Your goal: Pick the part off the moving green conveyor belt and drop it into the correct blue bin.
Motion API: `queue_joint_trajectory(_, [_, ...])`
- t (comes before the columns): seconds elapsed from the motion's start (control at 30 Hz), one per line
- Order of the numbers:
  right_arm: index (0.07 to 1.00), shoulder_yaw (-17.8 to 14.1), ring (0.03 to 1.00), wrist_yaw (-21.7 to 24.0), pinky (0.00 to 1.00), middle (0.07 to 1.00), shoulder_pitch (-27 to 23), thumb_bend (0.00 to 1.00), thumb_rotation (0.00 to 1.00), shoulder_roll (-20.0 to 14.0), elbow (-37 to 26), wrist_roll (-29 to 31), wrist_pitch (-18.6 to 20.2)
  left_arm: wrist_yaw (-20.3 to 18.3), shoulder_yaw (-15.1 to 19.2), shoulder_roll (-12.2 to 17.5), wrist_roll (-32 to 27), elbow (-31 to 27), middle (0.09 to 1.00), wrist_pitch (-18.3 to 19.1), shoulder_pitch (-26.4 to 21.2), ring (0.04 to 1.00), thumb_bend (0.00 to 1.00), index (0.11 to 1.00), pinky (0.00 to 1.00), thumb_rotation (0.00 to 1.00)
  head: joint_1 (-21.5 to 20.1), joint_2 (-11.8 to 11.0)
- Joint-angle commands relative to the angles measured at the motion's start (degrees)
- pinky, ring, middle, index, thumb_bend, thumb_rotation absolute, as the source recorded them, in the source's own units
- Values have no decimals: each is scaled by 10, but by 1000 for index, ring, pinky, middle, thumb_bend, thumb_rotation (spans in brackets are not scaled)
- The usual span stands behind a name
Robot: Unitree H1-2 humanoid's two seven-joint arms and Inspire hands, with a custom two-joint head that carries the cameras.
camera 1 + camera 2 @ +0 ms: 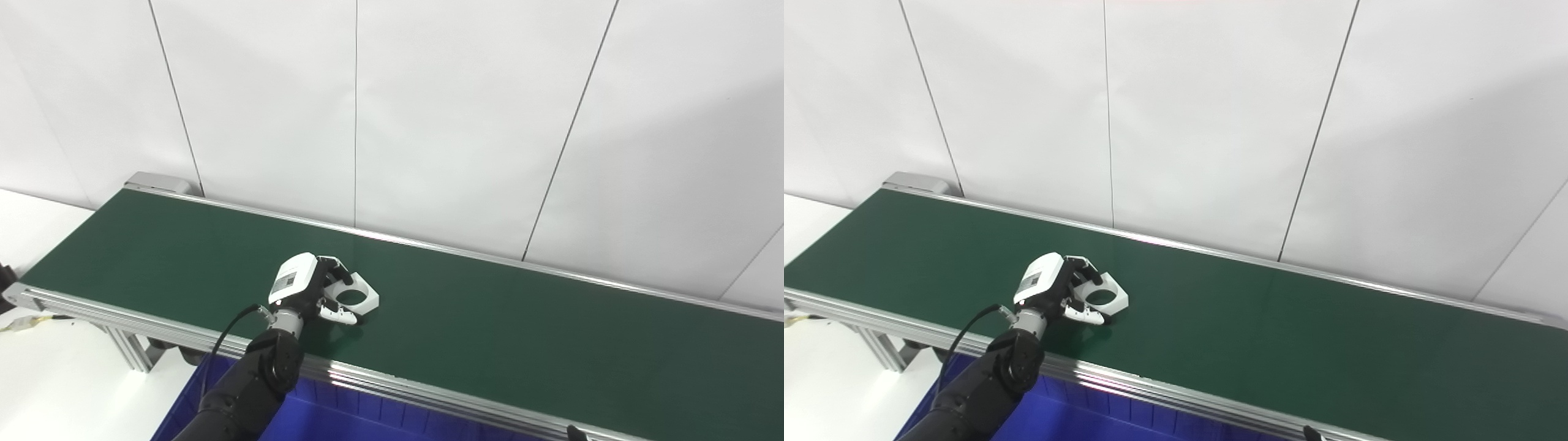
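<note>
- Left eye view: nearest the camera, a blue bin [343,416] sits below the near rail of the conveyor, its ribbed wall showing at the bottom edge.
- The dark left arm rises over that bin and crosses the aluminium near rail [392,383].
- The left hand [306,288] rests on the green conveyor belt [520,331], its fingers [337,315] curled around a white part [358,297] with a round hole; the part lies flat on the belt, gripped but not lifted.
- A small dark tip at the bottom right edge may be the right hand; its state cannot be told.
- Behind the belt stands a white panelled wall [465,122] with thin dark seams.
- Right eye view: the bin [1102,422] again lies lowest, under the rail.
- The left hand [1053,283] clasps the part [1108,297] about midway across the belt's width, left of centre.
- The belt [1274,324] runs from upper left to lower right, with a white floor [821,380] at lower left.
</note>
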Motion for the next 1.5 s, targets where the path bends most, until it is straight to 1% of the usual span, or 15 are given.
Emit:
queue_joint_trajectory(0.0, [928,-3,937,-3,860,951,-3,973,82,1,-22,7,-24,10,0,7,-2,-17,482,-16,-23,390,496,539,380,0,1,1])
queue_joint_trajectory(0.13, [933,-3,955,-1,897,957,-3,968,72,0,-22,10,-21,26,-1,14,10,-49,468,-22,-14,380,496,544,363,0,0,0])
queue_joint_trajectory(0.17, [930,-3,950,-1,878,956,-3,969,80,0,-21,10,-21,25,1,15,9,-59,460,-22,-10,378,495,546,355,0,0,0])
queue_joint_trajectory(0.37, [929,-4,946,-4,906,954,-7,979,74,-1,-16,6,-26,9,17,20,-7,-159,465,-38,25,384,494,553,367,0,-5,2])
queue_joint_trajectory(0.6, [919,-4,938,-8,904,938,-7,968,16,1,-21,4,-26,-5,27,26,-7,-233,481,-57,53,394,496,549,396,0,-18,6])
queue_joint_trajectory(0.8, [903,-5,932,-13,907,931,-3,996,0,7,-36,1,-19,-34,38,32,-18,-297,496,-65,81,400,496,542,407,0,-47,22])
queue_joint_trajectory(1.03, [903,-3,926,-12,890,931,1,996,0,8,-49,-4,-15,-53,49,43,-24,-325,510,-95,100,414,498,526,428,0,-78,33])
queue_joint_trajectory(1.1, [905,-2,921,-10,874,931,1,993,0,9,-52,-3,-10,-58,49,47,-26,-325,509,-110,104,413,498,528,428,0,-86,36])
queue_joint_trajectory(1.13, [905,-2,919,-10,869,931,1,992,0,8,-52,-3,-12,-62,48,49,-28,-328,508,-115,106,412,498,529,428,0,-99,43])
queue_joint_trajectory(1.23, [905,-2,915,-9,860,933,1,976,0,7,-51,-5,-15,-78,49,53,-36,-336,507,-123,113,408,498,534,423,0,-109,49])
queue_joint_trajectory(1.27, [906,-1,915,-8,861,934,0,974,0,8,-50,-2,-14,-83,48,57,-35,-339,507,-130,114,406,497,534,421,0,-124,60])
queue_joint_trajectory(1.3, [908,-1,922,-7,868,937,0,971,0,8,-50,0,-14,-88,47,60,-35,-341,508,-134,115,405,497,534,419,0,-124,60])
queue_joint_trajectory(1.33, [909,-1,926,-7,872,939,0,970,0,9,-50,2,-14,-92,47,62,-34,-343,508,-137,116,405,497,535,418,0,-133,68])
queue_joint_trajectory(1.37, [908,0,932,-6,878,938,-1,971,5,10,-48,4,-15,-99,47,65,-39,-344,509,-142,117,405,497,534,417,0,-134,69])
queue_joint_trajectory(1.47, [912,0,932,-8,880,938,-4,969,96,11,-42,-1,-15,-120,49,72,-55,-349,502,-156,120,403,497,540,421,0,-148,92])
